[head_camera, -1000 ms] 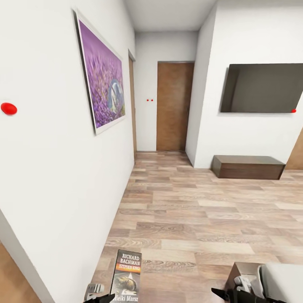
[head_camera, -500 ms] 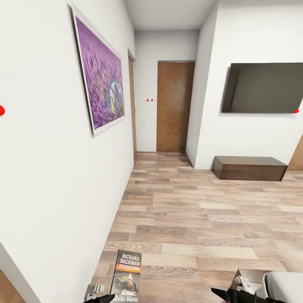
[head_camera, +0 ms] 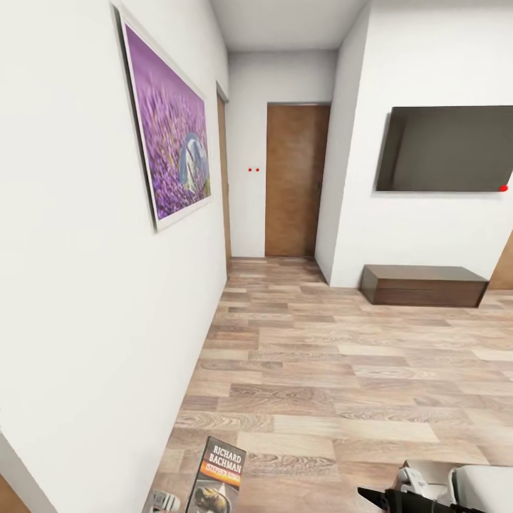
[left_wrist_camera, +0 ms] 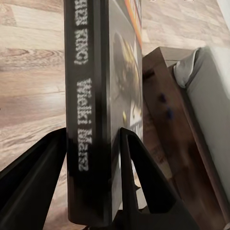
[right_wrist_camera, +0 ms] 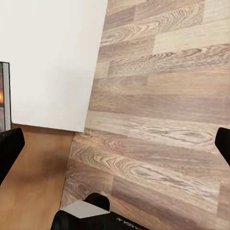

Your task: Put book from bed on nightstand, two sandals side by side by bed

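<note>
Carrying the book (left_wrist_camera: 91,110) upright between its two dark fingers (left_wrist_camera: 139,182), the left tool (left_wrist_camera: 93,158) is closed on the lower part of the volume, spine toward the wrist camera; an edgewise grip of this kind probably keeps the thin paperback stiff during transport. In the head view the book (head_camera: 222,476) rises just above that tool, cover facing the camera, over the wood-plank floor (head_camera: 342,370) beside the white wall (head_camera: 78,285).

The left wrist view adds what the head view barely catches: beyond the book lies the bed (left_wrist_camera: 211,96), with a dark wooden frame and grey mattress. The right wrist view shows the right tool (right_wrist_camera: 115,143) spread wide and empty, floor between its tips, with the book's edge (right_wrist_camera: 5,96) off to one side. Ahead of both tools stand a low dark dresser (head_camera: 422,283) and a wall screen (head_camera: 445,148). The book is judged still in transit to a nightstand.
</note>
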You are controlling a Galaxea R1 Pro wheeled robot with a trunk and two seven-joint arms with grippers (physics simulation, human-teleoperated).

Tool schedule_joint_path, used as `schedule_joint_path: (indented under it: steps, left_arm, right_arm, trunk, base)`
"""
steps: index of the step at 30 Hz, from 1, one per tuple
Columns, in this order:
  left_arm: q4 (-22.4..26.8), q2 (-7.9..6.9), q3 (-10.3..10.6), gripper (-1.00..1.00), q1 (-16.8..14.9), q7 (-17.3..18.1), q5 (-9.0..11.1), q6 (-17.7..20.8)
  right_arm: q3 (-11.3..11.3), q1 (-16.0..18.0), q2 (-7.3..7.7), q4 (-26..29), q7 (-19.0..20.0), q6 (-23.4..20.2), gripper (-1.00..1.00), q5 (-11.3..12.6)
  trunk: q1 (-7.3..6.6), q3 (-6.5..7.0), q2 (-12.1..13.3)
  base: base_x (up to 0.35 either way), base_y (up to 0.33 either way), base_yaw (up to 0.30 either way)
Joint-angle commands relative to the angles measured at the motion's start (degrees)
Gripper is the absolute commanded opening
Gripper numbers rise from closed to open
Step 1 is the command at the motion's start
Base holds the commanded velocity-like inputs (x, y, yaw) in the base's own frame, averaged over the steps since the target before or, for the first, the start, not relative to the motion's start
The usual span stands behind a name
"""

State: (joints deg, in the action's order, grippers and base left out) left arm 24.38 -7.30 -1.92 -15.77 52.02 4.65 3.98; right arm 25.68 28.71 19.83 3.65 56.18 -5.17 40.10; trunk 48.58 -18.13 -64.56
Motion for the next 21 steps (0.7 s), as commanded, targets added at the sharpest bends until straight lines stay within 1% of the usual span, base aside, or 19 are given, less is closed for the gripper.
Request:
schedule_joint_path:
  steps: [1, 5, 9, 12, 17, 21]
  left_arm:
    - [-0.02, 0.01, -0.15, -1.0, -0.04, 0.27, 0.29, 0.42]
    - [0.02, 0.0, -0.16, -1.0, -0.05, 0.28, 0.27, 0.42]
    - [0.02, 0.0, -0.18, -1.0, -0.05, 0.28, 0.27, 0.42]
    - [0.04, 0.0, -0.18, -1.0, -0.03, 0.26, 0.27, 0.42]
    - [0.05, 0.0, -0.17, -1.0, -0.01, 0.27, 0.27, 0.42]
    - [0.05, 0.01, -0.16, -1.0, -0.04, 0.28, 0.27, 0.42]
  right_arm:
    - [0.34, 0.03, 0.01, 0.04, 0.16, -0.54, 1.0, 0.59]
    - [0.34, 0.03, 0.03, 0.04, 0.16, -0.54, 1.0, 0.59]
    - [0.34, 0.03, 0.02, 0.04, 0.16, -0.54, 1.0, 0.59]
    - [0.34, 0.03, 0.03, 0.04, 0.16, -0.54, 1.0, 0.59]
    - [0.34, 0.03, 0.03, 0.04, 0.16, -0.54, 1.0, 0.59]
    - [0.34, 0.03, 0.03, 0.04, 0.16, -0.54, 1.0, 0.59]
  trunk:
    - [0.03, -0.07, -0.04]
    - [0.03, -0.07, -0.04]
    - [0.03, -0.07, -0.04]
    - [0.03, -0.07, -0.04]
    - [0.03, -0.07, -0.04]
    - [0.03, -0.07, -0.04]
  base:
    - [0.266, 0.0, 0.0]
    - [0.276, 0.0, 0.0]
    - [0.104, 0.001, 0.0]
    - [0.171, 0.103, 0.0]
    - [0.249, 0.165, 0.0]
    - [0.096, 0.045, 0.0]
